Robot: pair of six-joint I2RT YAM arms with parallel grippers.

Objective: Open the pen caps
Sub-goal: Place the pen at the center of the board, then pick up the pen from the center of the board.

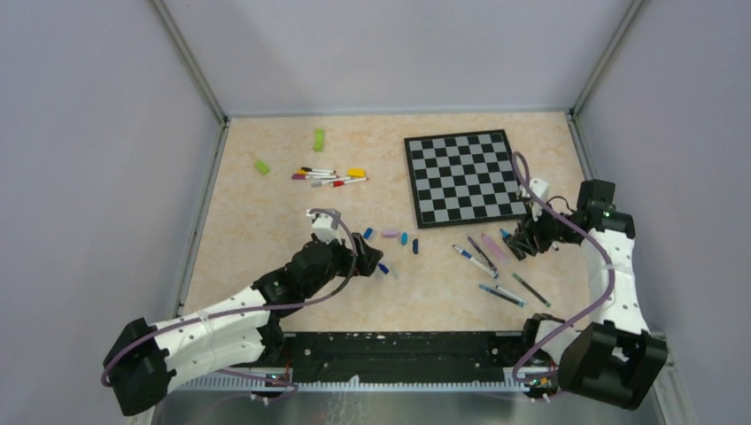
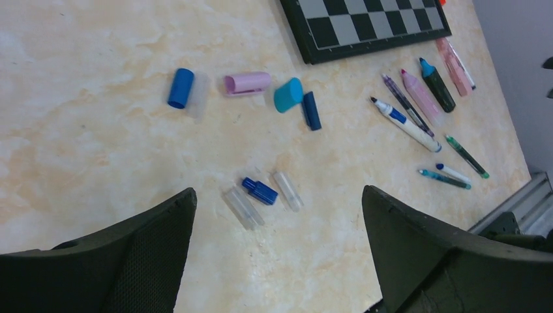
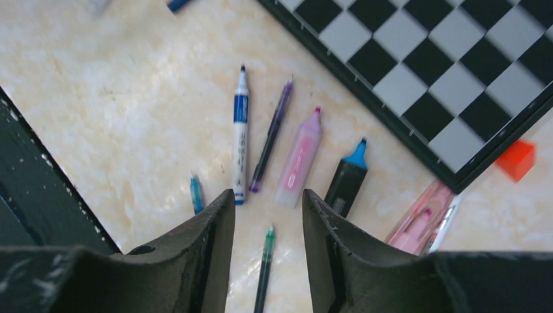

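Hovering near-left of the chessboard, the left gripper stands wide and empty above a small blue cap and two clear caps. Closer to the board lie four more pen caps. Off its near-right corner, the right gripper shows a narrow, empty gap over uncapped pens. A further pen cluster lies left of the board.

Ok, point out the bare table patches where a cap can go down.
Bare: the near-centre strip between the loose caps and the uncapped pens; the left side between the green block and the left arm. Crowded: beside the chessboard corner, under the right gripper.
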